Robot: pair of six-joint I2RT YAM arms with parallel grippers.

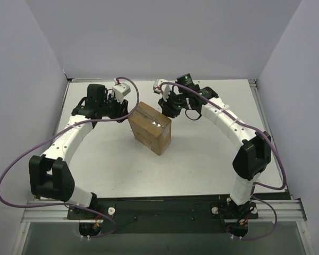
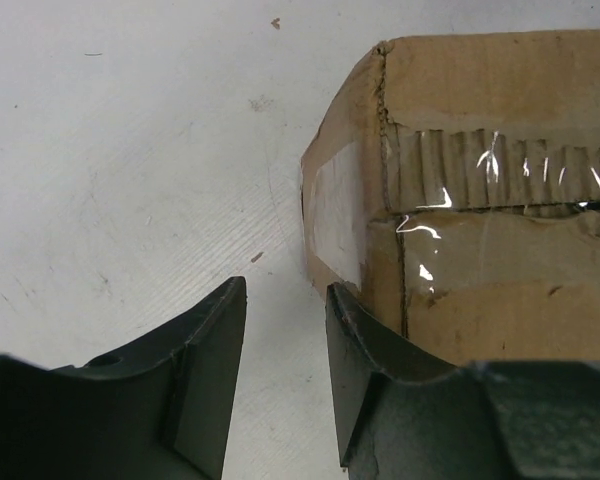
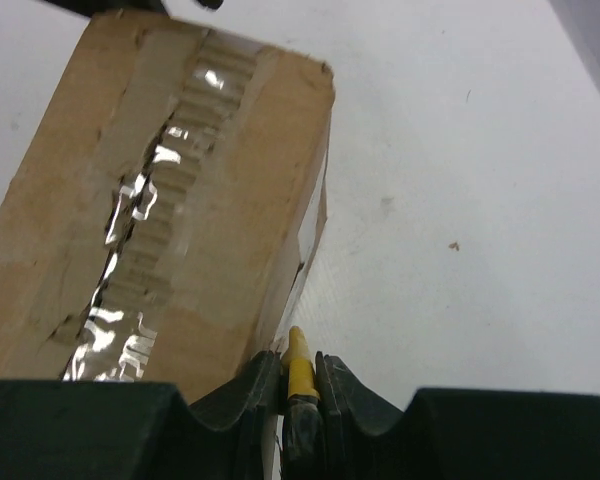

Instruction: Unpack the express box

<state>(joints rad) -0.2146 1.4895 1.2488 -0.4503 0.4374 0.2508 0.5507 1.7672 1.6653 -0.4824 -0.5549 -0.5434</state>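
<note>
Right tool (image 3: 298,358) grips slim yellow-and-black utility knife (image 3: 299,382) at taped brown cardboard express box (image 1: 150,127)
Left tool (image 2: 285,300), jaws apart, empty, flanks it on the worktop (image 1: 202,154), likely bracing the cut.

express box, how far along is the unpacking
Done: the right hand is shut on the yellow knife, its tip at the express box edge. In hand: apparently lining up the cut; the left hand stands open at a box corner. Left: the clear tape covers the seam, flaps closed, nothing taken out.
</note>
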